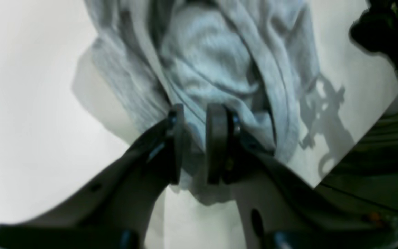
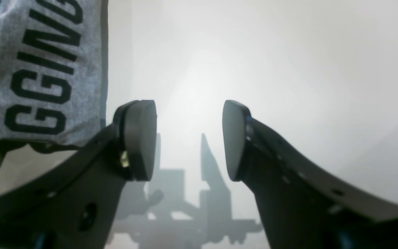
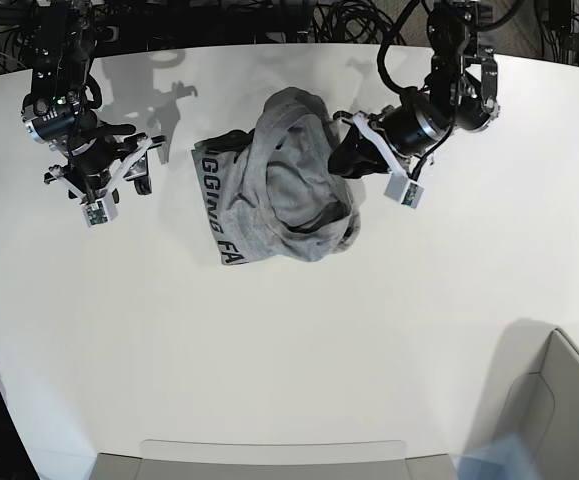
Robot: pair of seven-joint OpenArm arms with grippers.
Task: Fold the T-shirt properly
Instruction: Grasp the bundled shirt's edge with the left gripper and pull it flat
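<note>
You have one heather-grey T-shirt (image 3: 304,185), soft-looking knit, black block capitals on part of it. State: crumpled, not flat. Your base view shows it bunched on the white surface, long loose ridges running through the plain fabric. The lettered portion lies along the side nearer the right arm; you can read "GGING FA" there. Your right wrist view shows that portion smoother, with a fairly straight outer edge.

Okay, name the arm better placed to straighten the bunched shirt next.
Left, probably: its pincer is over the crumpled grey shirt, while the right pincer stands open beside it.
</note>
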